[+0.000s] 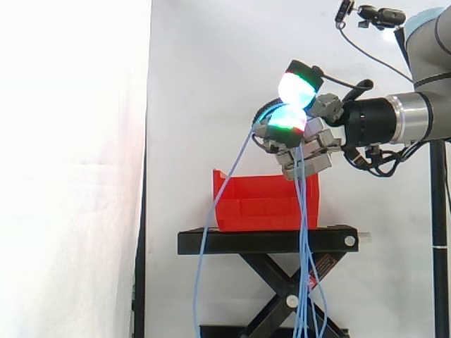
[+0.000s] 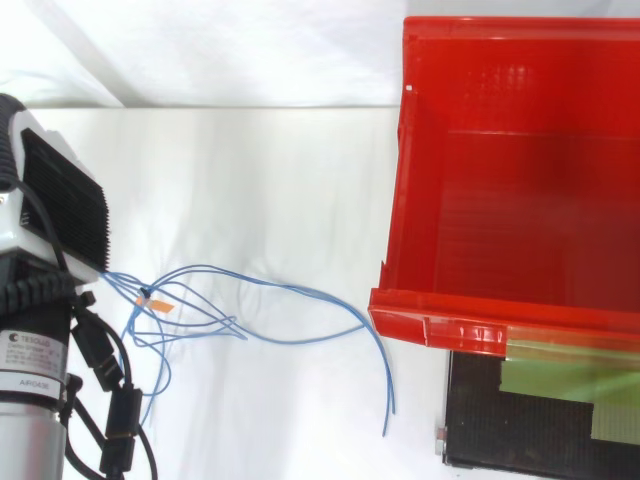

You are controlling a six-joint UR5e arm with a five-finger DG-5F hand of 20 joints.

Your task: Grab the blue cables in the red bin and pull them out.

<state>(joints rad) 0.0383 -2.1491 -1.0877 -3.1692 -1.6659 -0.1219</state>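
Note:
My hand (image 1: 301, 139) hovers off to one side of the red bin (image 1: 262, 205), with its fingers curled round a bunch of thin blue cables (image 1: 304, 253). The cables hang from the hand past the front of the bin and down beyond the stand's top. One strand loops out to the left and drops beside the stand. From above, the blue cables (image 2: 235, 322) fan out left of the red bin (image 2: 398, 200), outside its walls, with a small orange tag (image 2: 161, 308) near where they gather.
The bin sits on a black scissor stand (image 1: 268, 241), whose top (image 2: 530, 425) shows below the bin from above. A white curtain hangs behind. A dark pole (image 1: 440, 211) stands at the far right, under the arm.

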